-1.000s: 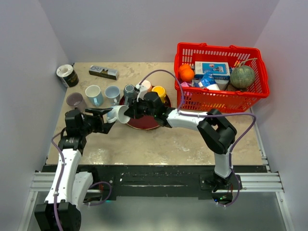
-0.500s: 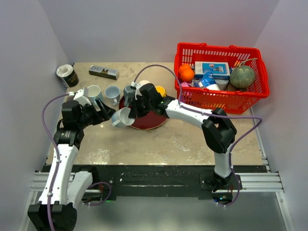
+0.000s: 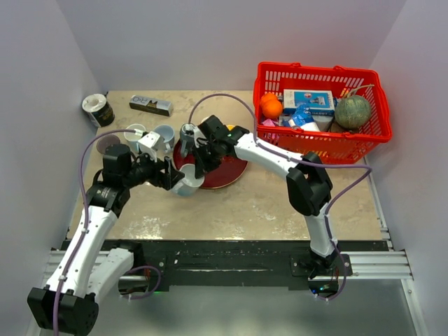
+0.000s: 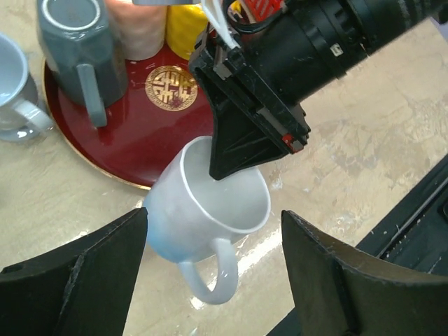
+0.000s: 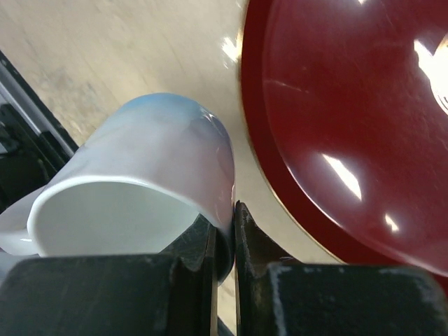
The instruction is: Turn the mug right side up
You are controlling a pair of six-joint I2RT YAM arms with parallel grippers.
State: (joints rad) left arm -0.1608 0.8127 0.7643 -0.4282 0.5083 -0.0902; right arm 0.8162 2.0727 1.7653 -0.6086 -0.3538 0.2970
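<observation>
A white mug shading to pale blue (image 3: pixel 187 184) sits low over the table by the front-left edge of the red tray (image 3: pixel 224 173). Its mouth faces up at a tilt. My right gripper (image 3: pixel 200 166) is shut on the mug's rim, one finger inside and one outside (image 5: pixel 234 217). The wall shows clearly in the right wrist view (image 5: pixel 154 154). My left gripper (image 3: pixel 171 178) is open, with its fingers above and to the left of the mug (image 4: pixel 203 217) and not touching it. The handle (image 4: pixel 210 276) points toward the left wrist camera. I cannot tell whether the mug touches the table.
The tray holds a grey mug (image 3: pixel 187 131), a yellow cup (image 3: pixel 232 133) and a pinkish cup. Two light blue mugs (image 3: pixel 164 134) and a purple cup (image 3: pixel 106 145) stand to its left. A tin (image 3: pixel 96 110) and a box (image 3: pixel 150 105) are at the back left, and a red basket (image 3: pixel 318 112) at the right.
My right gripper has carried the mug down and forward to the tray's front-left edge, turning its mouth upward. My left gripper has moved right, and its open fingers now point at the mug.
</observation>
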